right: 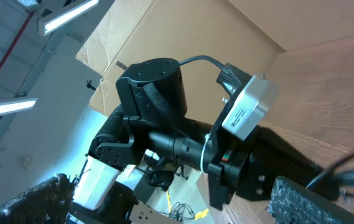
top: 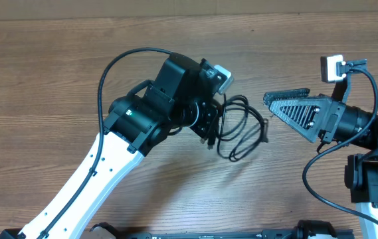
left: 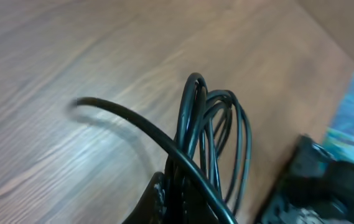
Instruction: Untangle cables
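A bundle of thin black cables (top: 242, 126) hangs in loose loops above the wooden table (top: 56, 79) between the two arms. My left gripper (top: 210, 136) is shut on the left side of the bundle. In the left wrist view the cables (left: 217, 124) rise in several loops out of the shut left gripper (left: 177, 208), and one strand arcs off to the left. My right gripper (top: 270, 105) hovers just right of the loops, open and holding nothing. In its own view the right gripper (right: 177, 205) has its fingers (right: 316, 202) spread wide, with a bit of cable (right: 344, 177) at the right edge.
The left arm's thick black wire (top: 109, 66) arches over the table to the left of the bundle. A cardboard wall (top: 175, 6) borders the table's far edge. The right arm's base (top: 375, 179) stands at the right edge.
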### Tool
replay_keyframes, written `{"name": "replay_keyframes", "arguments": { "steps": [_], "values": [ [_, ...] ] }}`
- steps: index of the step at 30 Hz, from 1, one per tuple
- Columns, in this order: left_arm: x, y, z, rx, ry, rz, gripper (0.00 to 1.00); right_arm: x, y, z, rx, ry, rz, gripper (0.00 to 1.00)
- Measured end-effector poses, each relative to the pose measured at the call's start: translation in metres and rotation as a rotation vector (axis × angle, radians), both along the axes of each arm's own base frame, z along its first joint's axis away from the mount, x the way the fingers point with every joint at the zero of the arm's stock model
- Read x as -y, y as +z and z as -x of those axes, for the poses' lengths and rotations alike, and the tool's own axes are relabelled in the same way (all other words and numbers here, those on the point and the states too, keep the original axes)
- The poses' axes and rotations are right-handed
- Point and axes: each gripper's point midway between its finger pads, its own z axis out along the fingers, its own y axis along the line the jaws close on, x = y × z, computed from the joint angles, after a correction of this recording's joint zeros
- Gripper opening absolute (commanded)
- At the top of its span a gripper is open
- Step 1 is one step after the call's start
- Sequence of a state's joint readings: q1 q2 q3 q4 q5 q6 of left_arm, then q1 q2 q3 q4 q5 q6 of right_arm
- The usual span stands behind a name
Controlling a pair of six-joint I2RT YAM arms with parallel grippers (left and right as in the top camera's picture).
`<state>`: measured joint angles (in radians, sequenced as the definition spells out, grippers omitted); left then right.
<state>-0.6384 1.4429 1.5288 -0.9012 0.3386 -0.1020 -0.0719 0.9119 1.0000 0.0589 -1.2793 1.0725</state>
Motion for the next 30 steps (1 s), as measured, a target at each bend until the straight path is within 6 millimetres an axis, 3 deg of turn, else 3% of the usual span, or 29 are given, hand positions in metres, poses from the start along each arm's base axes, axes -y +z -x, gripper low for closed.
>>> {"name": "replay_keyframes", "arguments": {
  "steps": [5, 10, 13, 18, 25, 30],
  "values": [
    [-0.02, 0.005, -0.014, 0.079, 0.103, -0.064, 0.04, 0.0, 0.0, 0.0, 0.0, 0.0, 0.0, 1.0],
    [-0.055, 0.023, -0.014, 0.142, 0.253, -0.114, 0.04, 0.0, -0.001, -0.001, -0.002, 0.0, 0.0, 1.0],
    [-0.084, 0.019, -0.011, 0.108, 0.403, -0.176, 0.04, 0.0, -0.004, -0.005, -0.017, 0.004, 0.0, 1.0],
    [-0.1, 0.014, -0.014, 0.059, 0.561, -0.178, 0.04, -0.001, -0.015, -0.012, -0.03, 0.04, 0.016, 0.99],
    [-0.1, 0.017, -0.017, -0.031, 0.731, -0.054, 0.04, -0.001, -0.059, -0.016, -0.194, 0.052, 0.051, 0.98],
    [-0.105, 0.007, -0.007, -0.253, 0.991, 0.091, 0.04, 0.005, -0.102, -0.022, -0.327, -0.047, 0.126, 0.99]
  ]
}}
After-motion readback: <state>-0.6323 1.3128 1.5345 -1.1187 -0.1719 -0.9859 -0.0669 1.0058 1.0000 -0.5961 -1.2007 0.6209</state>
